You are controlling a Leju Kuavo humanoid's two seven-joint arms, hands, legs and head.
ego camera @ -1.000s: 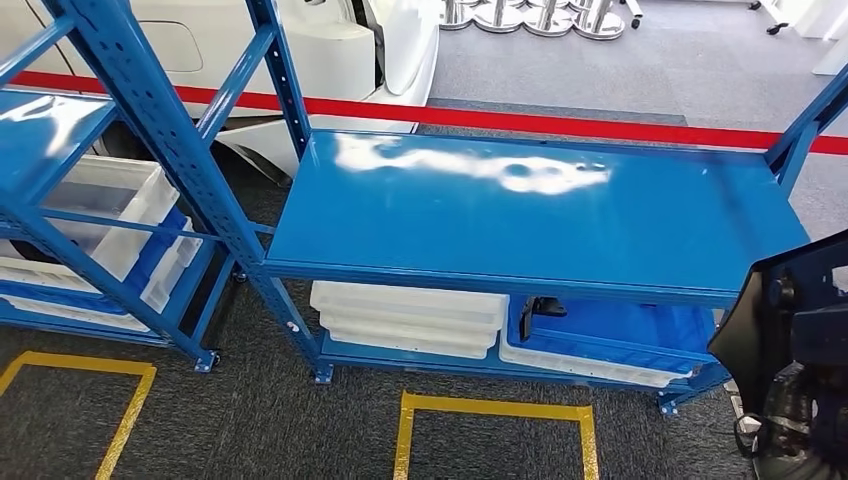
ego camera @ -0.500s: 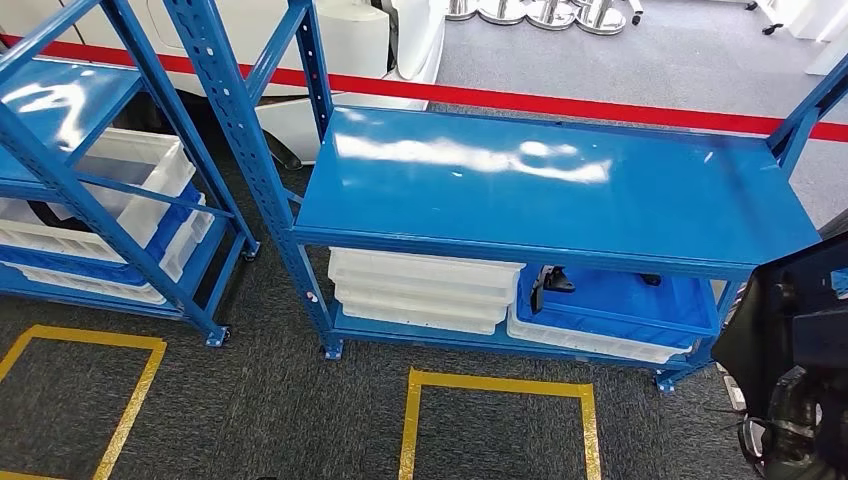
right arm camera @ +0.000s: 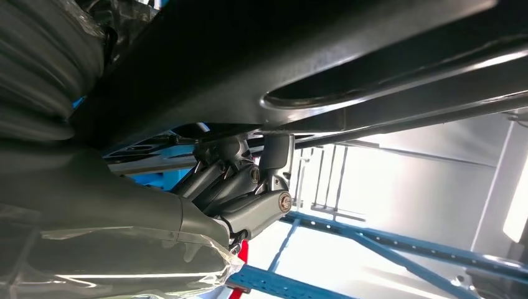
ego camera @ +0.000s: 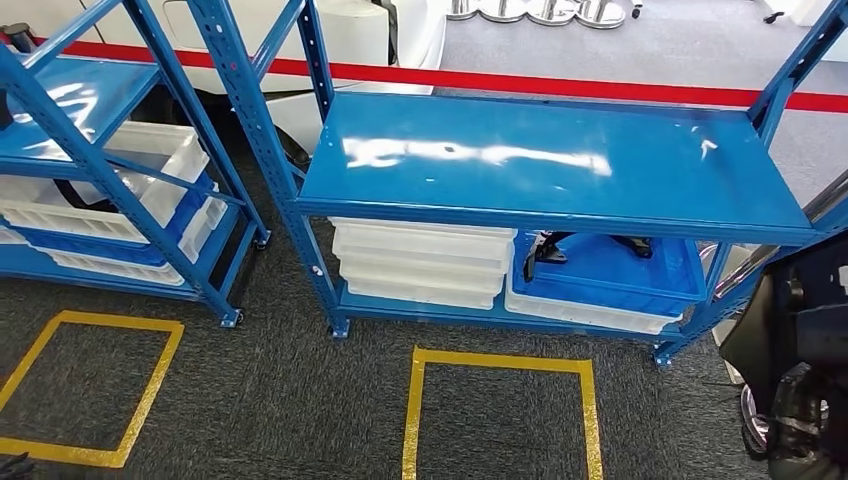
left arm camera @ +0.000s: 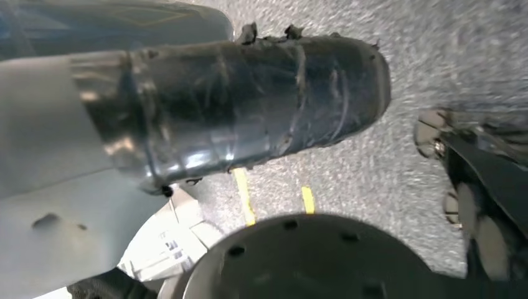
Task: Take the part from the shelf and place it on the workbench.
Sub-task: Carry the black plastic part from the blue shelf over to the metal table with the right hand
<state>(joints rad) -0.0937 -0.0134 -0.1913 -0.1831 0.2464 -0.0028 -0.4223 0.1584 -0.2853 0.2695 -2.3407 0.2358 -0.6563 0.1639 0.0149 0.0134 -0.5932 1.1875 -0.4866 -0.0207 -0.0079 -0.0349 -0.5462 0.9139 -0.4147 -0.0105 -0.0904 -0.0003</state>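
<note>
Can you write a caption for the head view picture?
Blue shelf with white bins and a blue bin underneath.

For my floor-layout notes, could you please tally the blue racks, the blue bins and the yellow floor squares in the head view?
Blue racks: 2, left and right
Blue bins: 2, left and right
Yellow floor squares: 2, left and right
Total: 6

Red barrier belt (ego camera: 560, 83) across top of frame. Yellow tape square (ego camera: 498, 412) at bottom centre, second yellow square (ego camera: 90, 385) at lower left. White car body (ego camera: 350, 40) at upper left.
</note>
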